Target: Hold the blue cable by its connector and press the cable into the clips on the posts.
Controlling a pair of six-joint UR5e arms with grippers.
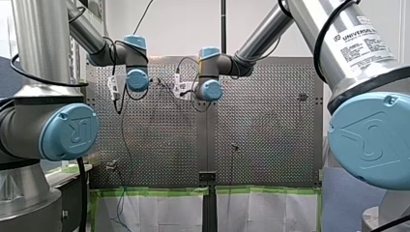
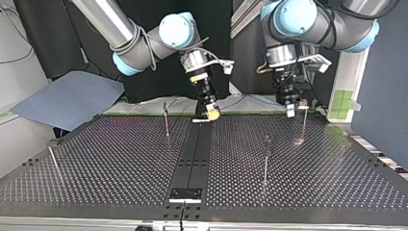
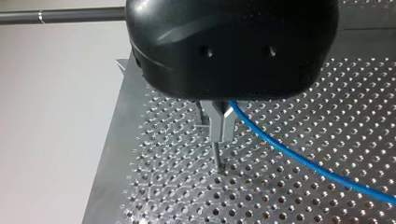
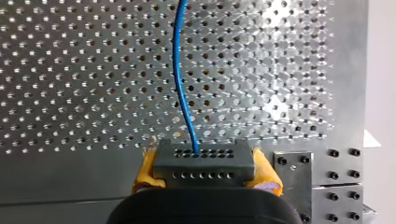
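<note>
Blue cable (image 4: 180, 70) leaves its dark connector (image 4: 204, 158); my right tool's (image 4: 205, 171) yellow pads (image 4: 144, 170) pinch that connector. My left tool (image 3: 217, 123) is pressed together on the cable, just above a post (image 3: 218, 161).

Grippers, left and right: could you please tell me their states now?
My left gripper: cannot be told.
My right gripper: closed on the connector of the blue cable.

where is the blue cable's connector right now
The connector is clamped between my right gripper's yellow pads, the blue cable running out ahead of it; in the top view that is at the table's far edge, by the dark centre strip.
</note>
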